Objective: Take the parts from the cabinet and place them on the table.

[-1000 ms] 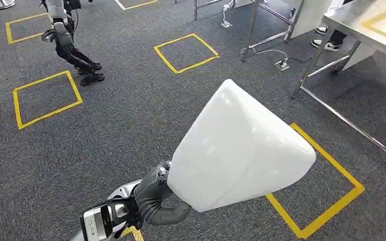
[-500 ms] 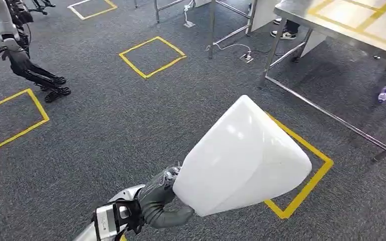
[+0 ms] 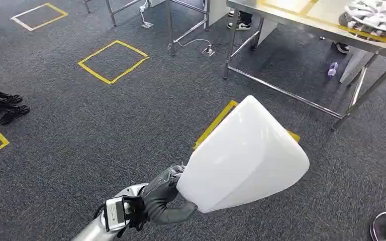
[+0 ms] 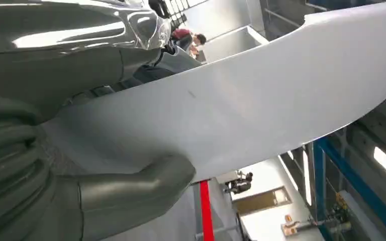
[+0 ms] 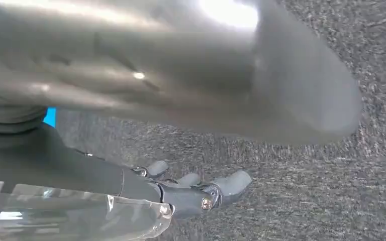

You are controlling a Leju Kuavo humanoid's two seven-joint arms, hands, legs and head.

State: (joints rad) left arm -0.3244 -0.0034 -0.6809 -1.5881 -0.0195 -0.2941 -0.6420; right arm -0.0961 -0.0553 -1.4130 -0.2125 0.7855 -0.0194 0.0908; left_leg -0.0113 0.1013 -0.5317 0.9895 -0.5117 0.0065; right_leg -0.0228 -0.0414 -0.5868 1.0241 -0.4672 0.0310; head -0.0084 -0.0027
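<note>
part (image 3: 244,158): big white curved shell, sitting in the left hand (image 3: 163,198), held up over the carpet (image 3: 80,130) in front of the robot
head view / left hand: grey fingers wrapping the part's narrow lower end, clamped on it; silver forearm coming in from below with a small screen module at the wrist
head view / part position: wide rounded end pointing up and to the right, hanging over a yellow floor square (image 3: 216,123) that it is partly hiding
head view / table (image 3: 306,25): steel, standing beyond the part, well apart from it; yellow tape outline on its top
head view / on table: pale ribbed parts (image 3: 377,15) lying at the far right corner
head view / under table: plastic bottle (image 3: 332,69) lying on the carpet; power strip (image 3: 208,50) with white cable near the table legs; a person's shoes (image 3: 240,22) showing behind the frame
head view / floor: second yellow square (image 3: 113,61) lying further left
left wrist view / left hand (image 4: 55,191): thick grey thumb pressing against the part's (image 4: 241,105) edge, ribbed cover behind it; white surface running across the frame
right wrist view / right hand (image 5: 191,188): hanging over grey carpet (image 5: 331,191), fingers slightly curled and apart, holding nothing
right wrist view / blur: large grey out-of-focus shape crossing above, cannot tell what it is
</note>
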